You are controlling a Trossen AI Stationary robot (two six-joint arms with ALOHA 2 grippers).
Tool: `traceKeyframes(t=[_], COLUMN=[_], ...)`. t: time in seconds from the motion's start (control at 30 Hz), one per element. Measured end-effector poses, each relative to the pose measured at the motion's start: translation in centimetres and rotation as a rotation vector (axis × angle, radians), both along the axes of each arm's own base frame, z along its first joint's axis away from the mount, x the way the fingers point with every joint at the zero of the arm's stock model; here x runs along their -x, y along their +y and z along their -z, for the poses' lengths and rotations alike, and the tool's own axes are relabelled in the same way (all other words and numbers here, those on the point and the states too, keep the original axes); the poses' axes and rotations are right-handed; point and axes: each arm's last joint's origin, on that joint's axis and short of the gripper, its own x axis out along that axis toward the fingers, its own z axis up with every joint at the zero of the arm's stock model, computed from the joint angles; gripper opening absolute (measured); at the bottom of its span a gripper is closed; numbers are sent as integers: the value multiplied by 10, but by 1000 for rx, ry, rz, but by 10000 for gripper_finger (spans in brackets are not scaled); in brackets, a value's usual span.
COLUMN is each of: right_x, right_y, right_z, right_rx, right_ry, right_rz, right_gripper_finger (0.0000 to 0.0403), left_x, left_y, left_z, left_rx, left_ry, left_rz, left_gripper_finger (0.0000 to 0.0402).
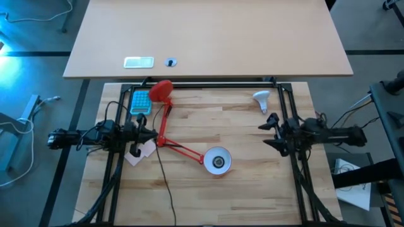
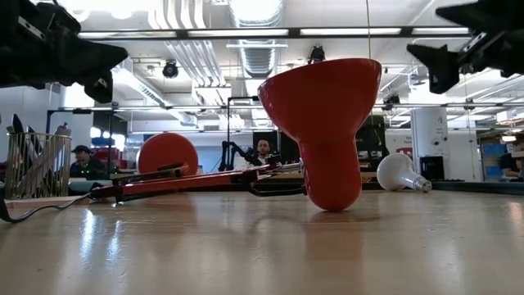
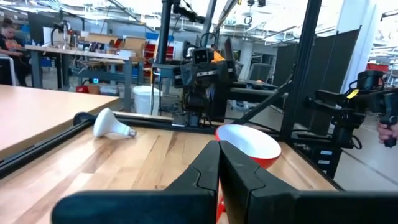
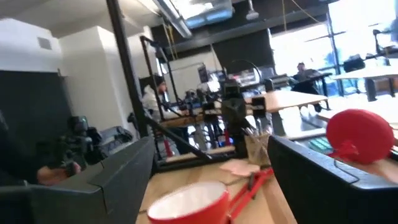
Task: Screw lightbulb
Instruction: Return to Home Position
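Observation:
The white lightbulb lies on its side at the table's far right; it also shows in the low view and the left wrist view. The red desk lamp lies flat. Its round base is at the far left, and its shade rests mid-table with the white inside facing up. My left gripper is shut and empty, above the table beside the lamp's arm. My right gripper is open and empty, nearer than the bulb and right of the shade.
A teal flat object and a white paper lie near my left arm. A black cord runs toward the near edge. A black frame borders the table. People sit in the room beyond.

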Motion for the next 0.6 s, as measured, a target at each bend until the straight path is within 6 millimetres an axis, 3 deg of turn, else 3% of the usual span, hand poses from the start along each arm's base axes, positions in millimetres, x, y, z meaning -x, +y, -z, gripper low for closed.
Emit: traceKeyframes(t=[0.17, 0.37, 0.6], right_x=[-2, -4, -8], right_y=[-8, -16, -17], right_z=[6, 19, 28], right_rx=[-5, -57, -106], right_ry=[68, 203, 306], right_rz=[85, 332, 355], right_gripper_finger=[312, 312, 312], left_x=[0, -3, -3], left_y=[0, -1, 0], left_z=[1, 14, 15], left_rx=[17, 58, 20], left_ry=[16, 129, 137], left_rz=[5, 35, -5], left_gripper_finger=[0, 0, 0])
